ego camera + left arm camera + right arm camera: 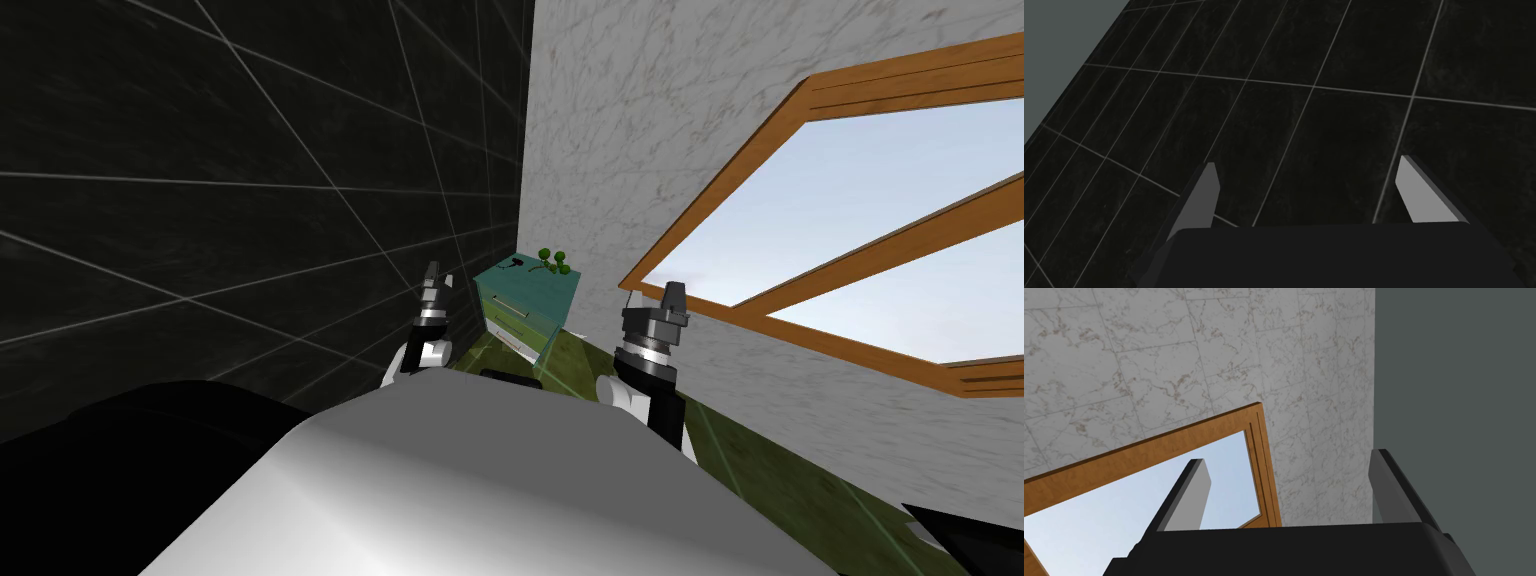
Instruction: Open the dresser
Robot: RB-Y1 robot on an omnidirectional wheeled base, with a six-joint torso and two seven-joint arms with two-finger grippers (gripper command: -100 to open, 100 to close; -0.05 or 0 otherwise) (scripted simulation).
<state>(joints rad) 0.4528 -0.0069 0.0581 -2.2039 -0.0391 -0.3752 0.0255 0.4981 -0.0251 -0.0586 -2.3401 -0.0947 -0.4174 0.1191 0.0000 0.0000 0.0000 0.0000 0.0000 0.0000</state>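
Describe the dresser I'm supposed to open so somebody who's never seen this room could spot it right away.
Look to the far corner where the black tiled wall meets the white marbled wall. The dresser stands there on the green floor. It is the only teal thing in sight, box-shaped, with a small green plant on top.

No text, label, brand, number or sign can be read on anything here.

Teal dresser [525, 303], black gridded wall [250, 180], green floor [800, 480].
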